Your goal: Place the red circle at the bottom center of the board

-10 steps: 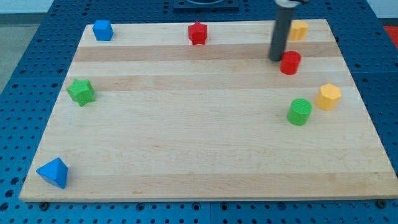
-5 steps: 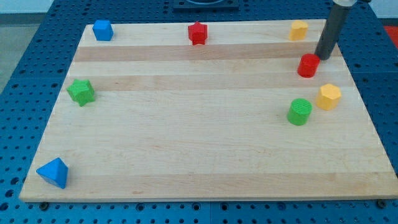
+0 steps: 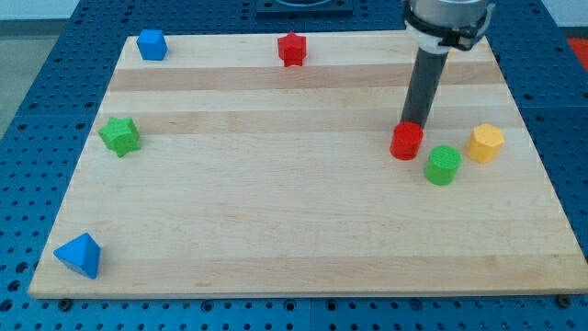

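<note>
The red circle (image 3: 406, 142), a short red cylinder, lies right of the board's middle, close to the green cylinder (image 3: 443, 165) at its lower right. My tip (image 3: 410, 123) stands low just behind the red circle, touching or almost touching its far side. The rod rises from there toward the view's top and hides the board's top right corner area.
A yellow hexagon block (image 3: 486, 143) lies right of the green cylinder. A red star-like block (image 3: 291, 49) and a blue block (image 3: 151, 44) sit along the top edge. A green star-like block (image 3: 119, 135) is at the left, a blue pyramid (image 3: 79, 255) at the bottom left. The wooden board (image 3: 276, 239) lies on a blue pegboard.
The red circle has slid down and to the left, from near the right edge to beside the green cylinder. My tip moved from its right to behind it. The rod now covers the top-right yellow block.
</note>
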Robot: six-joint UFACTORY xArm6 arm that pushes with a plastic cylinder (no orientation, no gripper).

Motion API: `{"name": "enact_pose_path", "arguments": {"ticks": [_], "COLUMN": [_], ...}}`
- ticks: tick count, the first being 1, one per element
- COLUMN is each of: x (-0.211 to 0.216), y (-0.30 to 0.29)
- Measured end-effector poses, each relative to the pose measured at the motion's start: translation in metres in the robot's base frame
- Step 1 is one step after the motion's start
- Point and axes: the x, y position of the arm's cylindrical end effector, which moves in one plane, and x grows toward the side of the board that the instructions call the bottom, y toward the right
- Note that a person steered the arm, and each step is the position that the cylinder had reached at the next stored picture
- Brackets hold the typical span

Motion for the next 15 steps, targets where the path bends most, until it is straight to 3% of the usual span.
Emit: {"name": "enact_pose_path", "arguments": {"ticks": [4, 6, 8, 11, 15], "x": [0.095, 0.122, 0.132, 0.103, 0.145], "y": [-0.028, -0.03, -0.083, -0.103, -0.15]}}
